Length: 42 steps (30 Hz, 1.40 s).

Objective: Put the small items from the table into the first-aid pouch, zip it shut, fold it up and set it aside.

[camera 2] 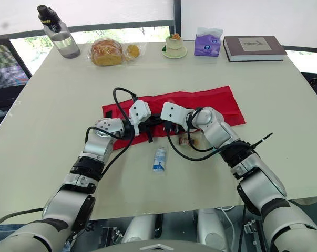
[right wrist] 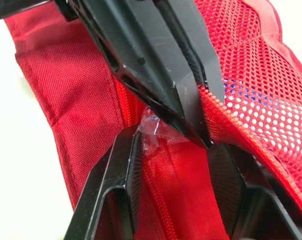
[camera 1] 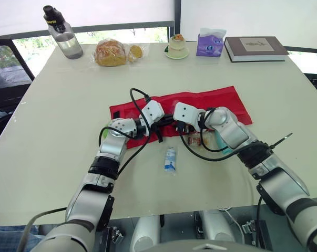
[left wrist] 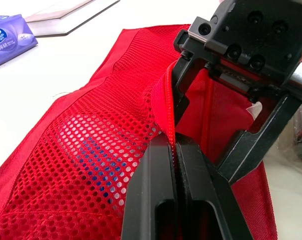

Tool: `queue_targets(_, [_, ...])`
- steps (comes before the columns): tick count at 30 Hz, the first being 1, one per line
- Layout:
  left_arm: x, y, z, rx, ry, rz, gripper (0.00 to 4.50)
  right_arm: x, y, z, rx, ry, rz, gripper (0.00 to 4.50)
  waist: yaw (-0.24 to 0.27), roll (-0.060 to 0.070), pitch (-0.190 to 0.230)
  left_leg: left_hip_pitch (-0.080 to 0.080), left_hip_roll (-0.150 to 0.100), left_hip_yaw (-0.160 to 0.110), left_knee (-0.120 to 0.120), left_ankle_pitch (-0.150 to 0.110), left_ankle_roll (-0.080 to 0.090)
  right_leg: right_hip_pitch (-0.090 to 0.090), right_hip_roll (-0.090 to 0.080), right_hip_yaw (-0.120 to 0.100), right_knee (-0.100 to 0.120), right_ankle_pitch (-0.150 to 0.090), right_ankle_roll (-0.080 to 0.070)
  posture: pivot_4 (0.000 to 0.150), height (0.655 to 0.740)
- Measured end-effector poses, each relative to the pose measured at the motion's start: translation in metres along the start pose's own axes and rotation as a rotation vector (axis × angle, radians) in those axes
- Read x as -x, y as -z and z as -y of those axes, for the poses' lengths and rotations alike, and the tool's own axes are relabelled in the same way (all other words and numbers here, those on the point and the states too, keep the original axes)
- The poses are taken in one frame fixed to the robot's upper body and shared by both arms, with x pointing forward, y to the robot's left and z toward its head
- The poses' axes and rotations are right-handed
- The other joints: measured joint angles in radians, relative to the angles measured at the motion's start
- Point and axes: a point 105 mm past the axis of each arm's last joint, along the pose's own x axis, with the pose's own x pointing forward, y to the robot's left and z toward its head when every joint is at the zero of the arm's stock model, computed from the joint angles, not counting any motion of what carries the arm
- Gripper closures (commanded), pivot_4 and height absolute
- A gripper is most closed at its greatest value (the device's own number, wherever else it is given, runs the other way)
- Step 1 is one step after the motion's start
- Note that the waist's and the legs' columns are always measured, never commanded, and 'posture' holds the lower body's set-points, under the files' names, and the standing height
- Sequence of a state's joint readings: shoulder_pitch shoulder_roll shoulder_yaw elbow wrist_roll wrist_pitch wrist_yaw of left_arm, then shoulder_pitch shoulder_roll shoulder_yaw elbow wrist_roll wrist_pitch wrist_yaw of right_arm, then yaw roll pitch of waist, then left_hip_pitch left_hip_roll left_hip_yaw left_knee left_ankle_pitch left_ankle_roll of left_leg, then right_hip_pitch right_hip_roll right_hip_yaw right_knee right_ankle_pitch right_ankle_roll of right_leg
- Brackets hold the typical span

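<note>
Cannot read tissue pack (camera 1: 210, 44) print. Pinching pouch (camera 1: 211, 102) zipper edge in left gripper (left wrist: 174, 145); holding right gripper (right wrist: 175, 147) wide, tip-to-tip.

grippers meeting tip to tip
left gripper (left wrist: 175, 145) pinched closed; right gripper (right wrist: 173, 150) spread open, straddling the left one's tip.

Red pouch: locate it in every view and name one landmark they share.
Left eye view: red pouch flat in the middle of the table.
Right eye view: same spot.
Left wrist view: its mesh side, close up.
Right wrist view: red fabric and mesh.
Landmark: left pincer shut on the zip edge.
</note>
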<state>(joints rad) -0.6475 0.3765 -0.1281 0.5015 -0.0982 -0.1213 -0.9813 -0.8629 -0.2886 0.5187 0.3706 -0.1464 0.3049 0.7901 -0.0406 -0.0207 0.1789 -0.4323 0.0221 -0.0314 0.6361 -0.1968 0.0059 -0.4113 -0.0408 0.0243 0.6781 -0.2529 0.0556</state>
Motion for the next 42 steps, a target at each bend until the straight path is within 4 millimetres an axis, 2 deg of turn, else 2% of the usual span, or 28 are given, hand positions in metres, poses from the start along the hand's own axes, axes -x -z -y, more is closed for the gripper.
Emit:
queue_targets(4, [0.000,0.000,0.000,0.000,-0.002,0.000,4.50,0.002,0.003,0.001,-0.070,0.016,-0.003,2.56,0.001,0.000,0.000,0.000,0.000,0.000,0.000,0.000,0.000,0.000,0.000,0.000,0.000,0.000,0.000,0.150,0.7332])
queue_targets(14, [0.005,-0.002,-0.008,0.063,-0.013,0.015,4.50,0.028,0.019,-0.004,-0.222,0.036,-0.032,2.56,0.000,0.000,0.000,0.000,0.000,0.000,0.001,0.000,0.000,0.000,0.000,0.000,0.001,0.000,0.000,0.150,0.7332])
queue_targets(27, [0.011,-0.001,-0.018,0.238,0.008,0.052,4.50,0.049,0.010,-0.008,-0.284,0.104,0.002,2.56,0.001,0.000,0.000,-0.001,0.000,-0.001,0.001,0.000,0.000,0.000,0.000,-0.001,0.000,0.000,0.000,0.150,0.7332])
queue_targets(31, [0.011,-0.002,-0.023,0.254,0.017,0.050,4.50,0.063,-0.005,-0.006,-0.374,0.123,0.145,2.56,0.003,0.000,0.000,-0.001,0.000,-0.001,0.001,0.000,0.000,0.000,0.000,-0.001,0.000,0.000,0.000,0.150,0.7332])
queue_targets(34, [0.012,-0.001,-0.025,0.246,0.015,0.044,4.50,0.083,-0.006,-0.005,-0.443,0.149,0.247,2.56,0.006,0.000,0.000,-0.001,0.000,-0.001,0.001,0.000,0.000,0.001,0.000,-0.001,0.000,0.000,0.000,0.150,0.7332])
queue_targets(39, [0.019,0.004,-0.028,0.222,0.016,0.019,4.50,0.124,0.012,-0.005,-0.456,0.228,0.347,2.56,0.007,0.000,0.000,0.000,0.000,-0.001,0.001,0.000,0.000,0.001,0.000,-0.001,0.000,0.000,0.000,0.150,0.7332])
queue_targets(41, [0.021,0.006,-0.028,0.216,0.017,0.015,4.50,0.145,0.020,-0.014,-0.443,0.207,0.377,2.56,0.006,0.000,0.000,0.000,0.000,0.000,0.001,0.000,0.000,0.001,0.000,0.000,0.000,0.000,0.000,0.150,0.7332])
queue_targets(42, [0.022,0.008,-0.028,0.212,0.017,0.007,4.50,0.153,0.024,-0.018,-0.447,0.195,0.380,2.11,0.004,-0.001,0.000,0.000,0.000,0.000,0.001,0.000,0.000,0.001,0.000,0.000,0.000,0.000,0.000,0.150,0.7332])
